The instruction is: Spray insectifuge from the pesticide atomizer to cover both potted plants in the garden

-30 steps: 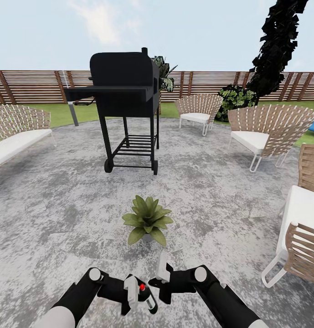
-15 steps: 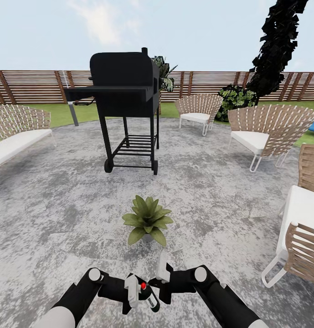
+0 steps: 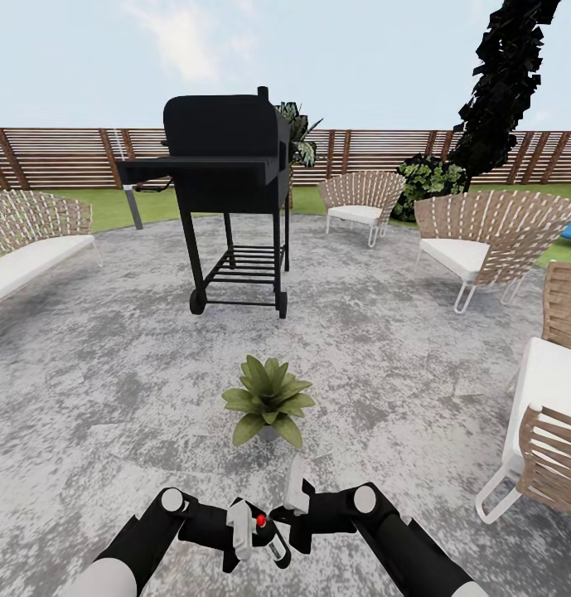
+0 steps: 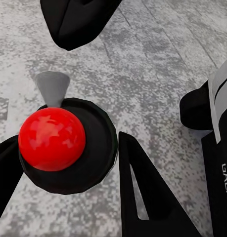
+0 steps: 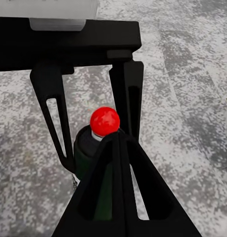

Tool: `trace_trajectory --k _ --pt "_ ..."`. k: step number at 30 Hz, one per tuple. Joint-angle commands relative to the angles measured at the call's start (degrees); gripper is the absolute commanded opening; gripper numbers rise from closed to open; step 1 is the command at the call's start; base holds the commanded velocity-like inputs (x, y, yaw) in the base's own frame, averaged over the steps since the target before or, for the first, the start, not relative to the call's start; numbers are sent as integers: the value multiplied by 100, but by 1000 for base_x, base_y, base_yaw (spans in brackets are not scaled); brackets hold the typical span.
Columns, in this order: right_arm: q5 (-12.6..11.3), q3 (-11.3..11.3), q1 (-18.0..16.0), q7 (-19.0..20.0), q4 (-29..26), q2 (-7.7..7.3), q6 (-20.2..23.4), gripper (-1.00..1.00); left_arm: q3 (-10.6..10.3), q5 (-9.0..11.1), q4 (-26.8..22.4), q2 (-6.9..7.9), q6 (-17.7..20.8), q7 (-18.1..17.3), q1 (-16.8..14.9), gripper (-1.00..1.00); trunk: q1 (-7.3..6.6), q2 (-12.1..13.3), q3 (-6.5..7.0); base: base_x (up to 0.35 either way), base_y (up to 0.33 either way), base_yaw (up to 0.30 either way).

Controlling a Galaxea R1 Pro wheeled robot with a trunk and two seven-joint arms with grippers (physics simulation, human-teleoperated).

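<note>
The pesticide atomizer (image 3: 272, 546), dark with a red spot on top, sits tilted between the fingers of my left gripper (image 3: 254, 531), which is shut on it low in the head view. The left wrist view looks down on the atomizer's red knob (image 4: 51, 138) and black body. My right gripper (image 3: 280, 514) is shut, its tips right beside the atomizer's top; in the right wrist view the joined fingertips (image 5: 118, 140) sit just under the red knob (image 5: 104, 121). One potted plant (image 3: 268, 402), a rosette of broad green leaves, stands on the patio a short way ahead of both grippers.
A black wheeled grill (image 3: 227, 191) stands beyond the plant. Woven chairs with white cushions ring the mottled-grey patio (image 3: 111, 365): a sofa (image 3: 28, 249) at left, chairs (image 3: 484, 240) at right, one close by (image 3: 550, 431). The slat fence (image 3: 61, 153) closes the back.
The atomizer shifted and tilted slightly toward the right gripper a second ago. Since then nothing has moved.
</note>
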Motion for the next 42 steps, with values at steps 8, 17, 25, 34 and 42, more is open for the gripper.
trace_trajectory --k 8,17,25,34,42 --pt "28 8 -5 9 -10 -4 10 -100 3 -35 -2 -84 -36 -8 -2 -100 -1 -2 -5 0 0 0" --pt "28 8 -4 7 -10 -4 9 -100 3 -35 -2 -80 -36 -8 -2 -100 -1 -2 -5 0 0 0" --pt "28 8 -1 9 -10 -4 3 -100 -11 -42 7 -18 -37 -8 4 -100 -1 -2 -5 0 0 0" --pt "28 17 -2 9 -10 -5 2 -100 -15 -110 36 424 -29 -8 -2 -100 -1 -2 -5 0 0 0" --pt "28 17 -1 9 -10 -4 2 -100 28 -74 56 1008 -30 -8 21 -100 -1 -2 -5 0 0 0"
